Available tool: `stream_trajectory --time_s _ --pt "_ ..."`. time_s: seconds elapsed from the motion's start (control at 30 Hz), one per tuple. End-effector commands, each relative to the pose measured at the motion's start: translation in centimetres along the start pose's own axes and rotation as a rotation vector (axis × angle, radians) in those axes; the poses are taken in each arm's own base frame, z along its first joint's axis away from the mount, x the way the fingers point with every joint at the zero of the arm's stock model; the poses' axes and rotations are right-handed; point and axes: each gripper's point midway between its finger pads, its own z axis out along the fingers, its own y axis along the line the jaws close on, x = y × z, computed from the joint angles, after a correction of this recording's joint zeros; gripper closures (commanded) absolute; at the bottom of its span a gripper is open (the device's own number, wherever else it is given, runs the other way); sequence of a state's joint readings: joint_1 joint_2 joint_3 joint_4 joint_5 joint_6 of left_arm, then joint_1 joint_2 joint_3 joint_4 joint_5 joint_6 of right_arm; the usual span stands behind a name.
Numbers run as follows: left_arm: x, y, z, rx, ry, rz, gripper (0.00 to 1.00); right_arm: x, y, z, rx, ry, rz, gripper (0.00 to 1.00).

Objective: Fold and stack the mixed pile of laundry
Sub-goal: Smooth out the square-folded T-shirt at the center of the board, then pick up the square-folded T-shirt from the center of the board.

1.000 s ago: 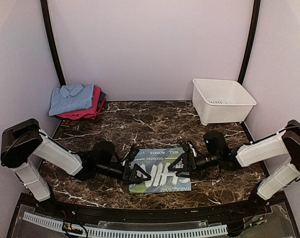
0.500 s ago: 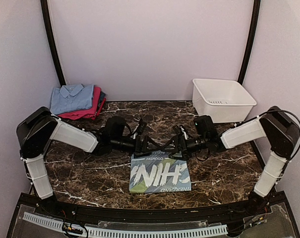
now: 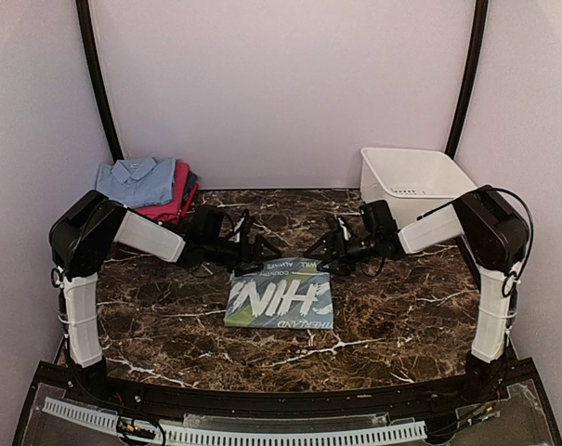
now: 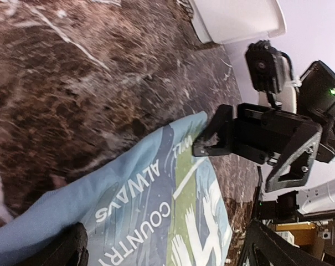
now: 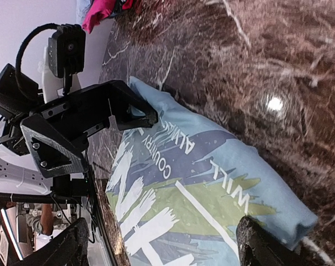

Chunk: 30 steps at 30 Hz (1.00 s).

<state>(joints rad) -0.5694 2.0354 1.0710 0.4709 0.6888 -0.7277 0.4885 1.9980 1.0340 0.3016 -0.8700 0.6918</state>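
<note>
Task status: mostly complete, as far as the views showed. A stack (image 3: 149,189) stood at the far left corner of the counter (image 3: 169,316), with a pale blue collared shirt (image 3: 132,179) folded on top of a magenta piece (image 3: 176,200) and a dark piece, of which only the edges showed. One tee (image 3: 281,299), pale blue with a white print, lay folded flat at the centre of the counter, well apart from the stack. No loose garments were visible elsewhere. Remaining work, by judgement: transfer the tee onto the stack.

Containers: the white tub (image 3: 427,212) stood at the far right corner. Its visible interior held nothing.

Grippers: the left gripper (image 3: 262,253) and right gripper (image 3: 325,251) sat low at the far edge of the tee, facing each other. Both wrist views showed the jaws spread wide, with the tee's far corners lying between the fingers. Neither gripper had hold of the cloth.
</note>
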Motion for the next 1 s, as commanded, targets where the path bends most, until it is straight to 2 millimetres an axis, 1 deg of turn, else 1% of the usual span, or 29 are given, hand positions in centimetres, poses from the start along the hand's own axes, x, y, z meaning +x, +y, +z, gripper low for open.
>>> stream_trajectory --time_s 0.0,0.03,0.07,0.1,0.13,0.17,0.2,0.23,0.27,0.3,0.33,0.37,0.4,0.43,0.47,0.5,0.53,0.57,0.6,0.63,0.73,0.83,0.93,0.97 --pt "-2.0 0.2 -2.2 -0.167 -0.009 0.083 0.01 -4.0 2.8 -1.6 0.044 -0.046 -0.121 0.11" --pt "-3.4 -0.7 -3.5 -0.211 -0.061 0.126 0.01 -4.5 3.7 -2.3 0.059 -0.055 -0.143 0.11" --pt "-3.5 -0.7 -4.3 -0.263 -0.051 0.159 0.01 -4.9 4.5 -2.9 0.079 -0.066 -0.164 0.12" --pt "-4.6 -1.5 -5.8 -0.315 -0.096 0.194 0.01 -4.9 5.0 -3.6 0.106 -0.072 -0.174 0.12" --pt "-4.4 -1.5 -6.6 -0.359 -0.076 0.216 0.01 -4.8 5.3 -4.3 0.132 -0.078 -0.181 0.12" --pt "-5.0 -2.6 -7.8 -0.381 -0.098 0.245 0.01 -4.5 5.4 -4.8 0.158 -0.08 -0.185 0.13" --pt "-4.4 -2.7 -8.3 -0.405 -0.071 0.271 0.01 -4.2 5.4 -5.3 0.184 -0.084 -0.196 0.13" --pt "-4.1 -3.9 -8.7 -0.421 -0.068 0.328 0.01 -3.7 5.2 -5.8 0.205 -0.083 -0.197 0.15" --pt "-3.4 -3.7 -9.1 -0.47 -0.044 0.342 0.01 -3.4 5.0 -6.3 0.23 -0.086 -0.201 0.16" --pt "-2.4 -4.6 -8.9 -0.476 -0.013 0.393 0.01 -3.0 4.6 -6.6 0.254 -0.086 -0.204 0.17" --pt "-1.4 -4.3 -9.1 -0.514 0.021 0.399 0.01 -2.8 4.4 -6.9 0.274 -0.088 -0.209 0.18" --pt "-0.1 -4.8 -8.4 -0.51 0.057 0.422 0.01 -2.6 4.1 -7.1 0.285 -0.088 -0.209 0.18" --pt "1.2 -4.5 -8.1 -0.512 0.094 0.42 0.01 -2.5 3.9 -7.1 0.289 -0.086 -0.208 0.19" --pt "2.4 -4.9 -7.4 -0.499 0.122 0.432 0.01 -2.5 3.7 -7.1 0.289 -0.086 -0.21 0.2" --pt "3.5 -4.5 -6.8 -0.5 0.15 0.431 0.01 -2.6 3.6 -6.9 0.287 -0.083 -0.213 0.21" --pt "4.7 -4.9 -6.0 -0.489 0.175 0.444 0.02 -2.8 3.6 -6.7 0.284 -0.081 -0.215 0.22" --pt "5.5 -4.3 -5.3 -0.5 0.199 0.442 0.02 -3.2 3.5 -6.5 0.28 -0.081 -0.219 0.23" --pt "6.5 -4.5 -4.7 -0.499 0.221 0.45 0.03 -3.5 3.4 -6.1 0.275 -0.076 -0.22 0.24" --pt "7.0 -3.8 -4.2 -0.516 0.239 0.445 0.03 -3.7 3.1 -5.8 0.273 -0.069 -0.215 0.26" --pt "7.4 -3.8 -3.8 -0.512 0.245 0.438 0.03 -4.0 3.0 -5.4 0.267 -0.063 -0.212 0.3" --pt "8.2 -3.1 -2.9 -0.5 0.256 0.408 0.04 -3.5 2.9 -4.6 0.241 -0.042 -0.187 0.33" --pt "8.4 -2.6 -2.7 -0.51 0.262 0.395 0.05 -2.1 2.4 -4.7 0.249 -0.035 -0.147 0.35" --pt "8.6 -2.0 -2.5 -0.532 0.276 0.409 0.07 0.0 1.7 -5.4 0.258 -0.036 -0.087 0.38" --pt "8.5 -2.0 -2.6 -0.544 0.278 0.415 0.07 0.6 1.9 -5.8 0.252 -0.044 -0.075 0.39"
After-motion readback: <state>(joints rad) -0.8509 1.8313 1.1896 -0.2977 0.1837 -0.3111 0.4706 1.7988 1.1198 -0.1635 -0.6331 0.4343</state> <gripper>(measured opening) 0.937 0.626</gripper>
